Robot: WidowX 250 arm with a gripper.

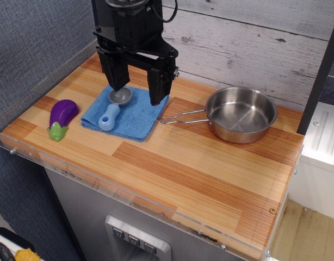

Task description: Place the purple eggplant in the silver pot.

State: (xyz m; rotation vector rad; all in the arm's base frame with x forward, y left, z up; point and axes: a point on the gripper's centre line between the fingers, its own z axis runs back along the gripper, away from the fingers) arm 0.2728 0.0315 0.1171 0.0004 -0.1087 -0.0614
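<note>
observation.image: gripper (138, 93) open over cloth (126, 114), eggplant (62, 117) left, pot (241, 115) right

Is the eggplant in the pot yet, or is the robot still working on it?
Not yet. The purple eggplant lies on the wooden table at the left, untouched. The silver pot on the right is empty. The gripper hangs open over the blue cloth and scoop, holding nothing. Grabbing, carrying and dropping are all left to do.
</note>
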